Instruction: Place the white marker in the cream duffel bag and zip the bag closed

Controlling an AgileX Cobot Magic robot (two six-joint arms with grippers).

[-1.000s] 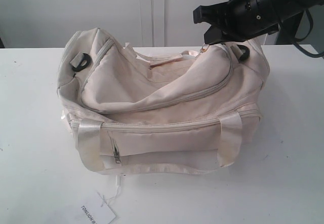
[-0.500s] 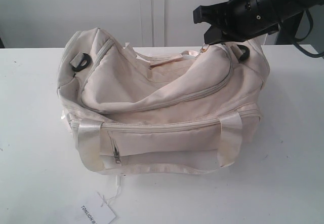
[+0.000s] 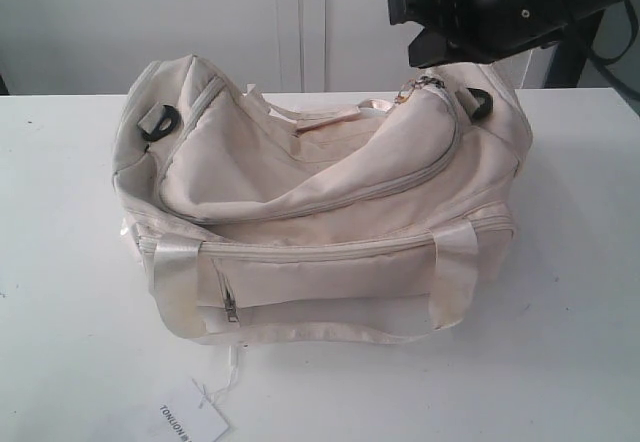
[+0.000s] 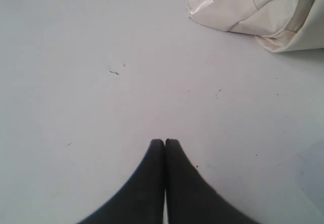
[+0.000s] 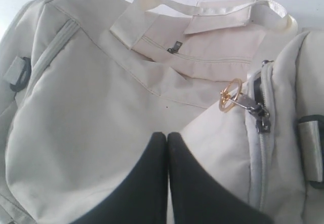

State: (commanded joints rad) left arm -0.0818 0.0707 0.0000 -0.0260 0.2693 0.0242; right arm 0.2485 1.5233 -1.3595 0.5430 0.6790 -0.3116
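Right wrist view: shows the right gripper (image 5: 166,135) clenched, black fingers (image 5: 142,183) pressed tip to tip with nothing between them. Hangs over the cream duffel bag (image 5: 86,112), above its sagging top panel; cannot tell whether touching the fabric. Near the tips but apart from them, finds the gold ring zip pull (image 5: 230,95), clipped to a metal slider (image 5: 260,120) on the curved zip. Farther out, picks up a black strap ring (image 5: 19,74) at one end of the bag and a satin handle (image 5: 167,3) lying along the far side.

Left wrist view: shows the left gripper (image 4: 164,142) clenched too, tips together, holding nothing. Hovers above the bare white table (image 4: 101,82), well apart from the one corner of the bag in view.

Exterior view: places the bag mid-table, long side toward the camera, front handle draped over the front pocket beside a small pocket zip pull (image 3: 231,309). Puts the right arm (image 3: 520,2) over the bag's right end, gold ring just beneath it. Catches a paper tag (image 3: 190,424) on the table in front of the bag.

White marker: seen in none of the three views, so cannot tell where it is.
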